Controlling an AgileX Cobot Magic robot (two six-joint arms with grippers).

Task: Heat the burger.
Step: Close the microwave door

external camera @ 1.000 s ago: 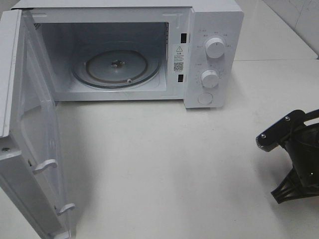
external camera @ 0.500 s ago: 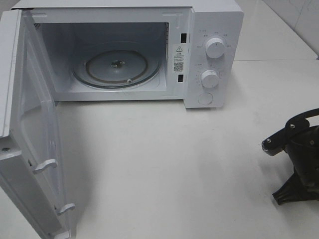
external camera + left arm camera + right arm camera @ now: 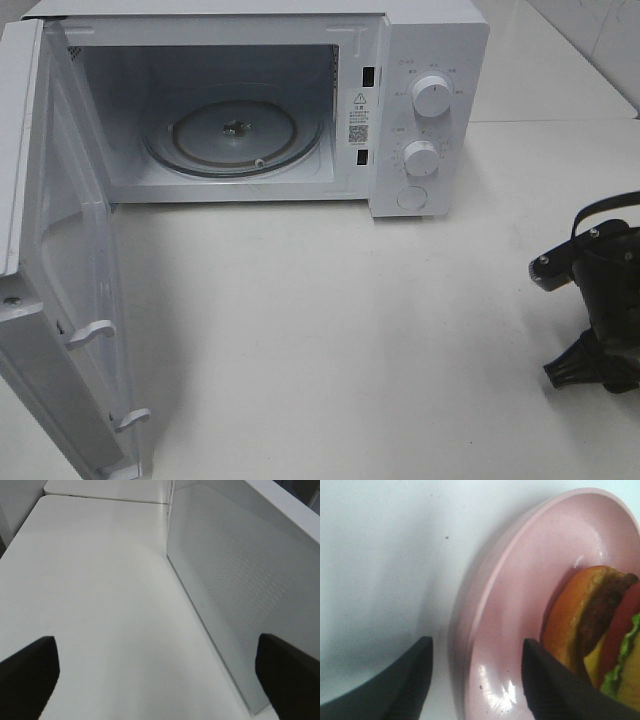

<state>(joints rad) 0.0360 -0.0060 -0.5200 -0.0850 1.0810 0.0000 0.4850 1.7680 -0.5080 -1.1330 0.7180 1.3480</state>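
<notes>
In the right wrist view the burger (image 3: 592, 630) lies on its side on a round pink plate (image 3: 520, 580), showing a golden-brown bun, dark patty, red tomato and green lettuce. My right gripper (image 3: 475, 680) is open and straddles the plate's rim: one dark finger stands outside on the white table, the other inside near the burger. Neither burger nor plate shows in the exterior high view, where only my black right arm (image 3: 600, 310) appears at the right edge. My left gripper (image 3: 160, 677) is wide open over the bare table, holding nothing.
A white microwave (image 3: 425, 60) stands at the back with its door (image 3: 60, 280) swung wide open to the left. Its glass turntable (image 3: 235, 135) holds nothing. The door's perforated panel (image 3: 240, 580) stands close beside the left gripper.
My right arm has shifted to the right and slightly down, towards the edge of the exterior high view. The microwave and its door have not moved.
</notes>
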